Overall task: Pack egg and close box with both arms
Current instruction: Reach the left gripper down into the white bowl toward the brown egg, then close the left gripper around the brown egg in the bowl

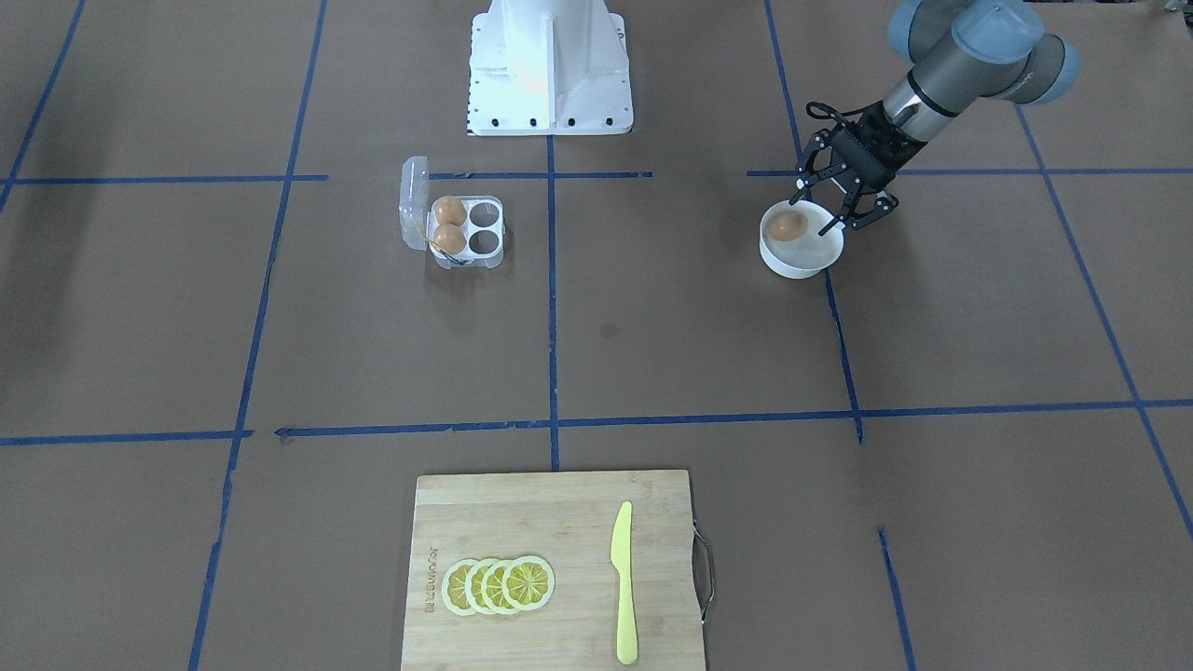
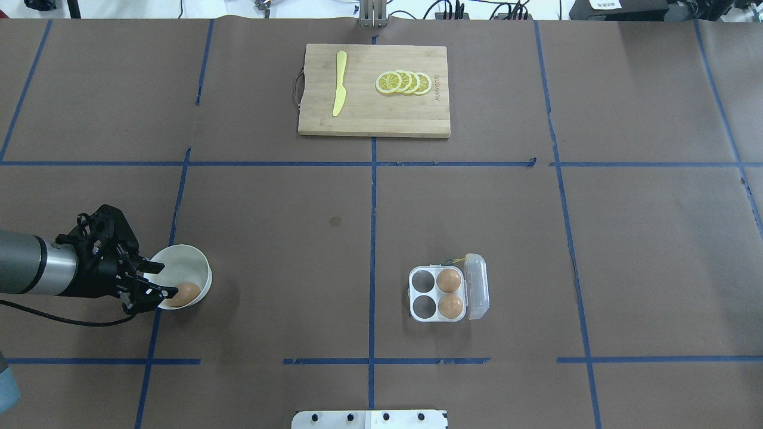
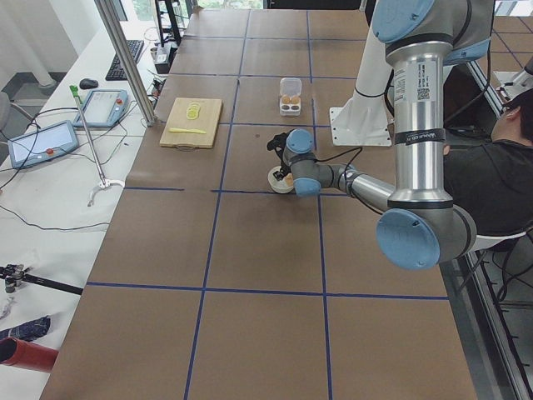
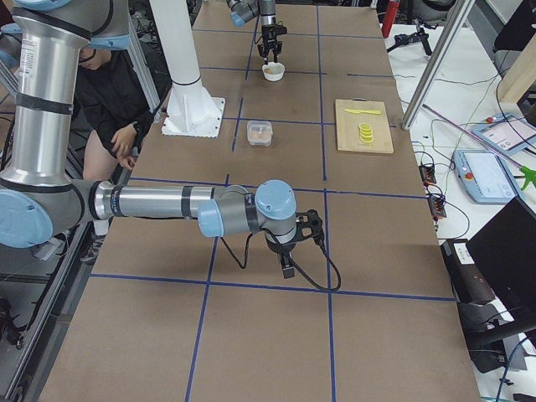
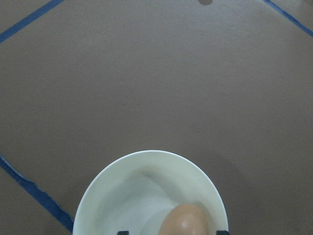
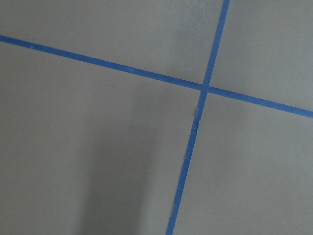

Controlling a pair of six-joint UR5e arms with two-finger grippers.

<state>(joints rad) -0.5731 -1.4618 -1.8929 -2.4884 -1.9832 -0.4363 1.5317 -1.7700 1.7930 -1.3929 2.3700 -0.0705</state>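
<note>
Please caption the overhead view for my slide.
Left hand open at the egg in the bowl; open box holds two eggs.

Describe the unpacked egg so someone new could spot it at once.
Find the white bowl on the robot's left side of the table, at the left gripper. The egg lies alone inside it. The other two eggs sit in the clear carton; this one alone is in a bowl.

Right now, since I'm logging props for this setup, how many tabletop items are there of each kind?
Smooth tan-brown eggs: 3
Clear plastic four-cell carton: 1
Round white bowl: 1
Wooden cutting board: 1
Yellow plastic knife: 1
Yellow lemon slices: 4
Total: 11
</note>
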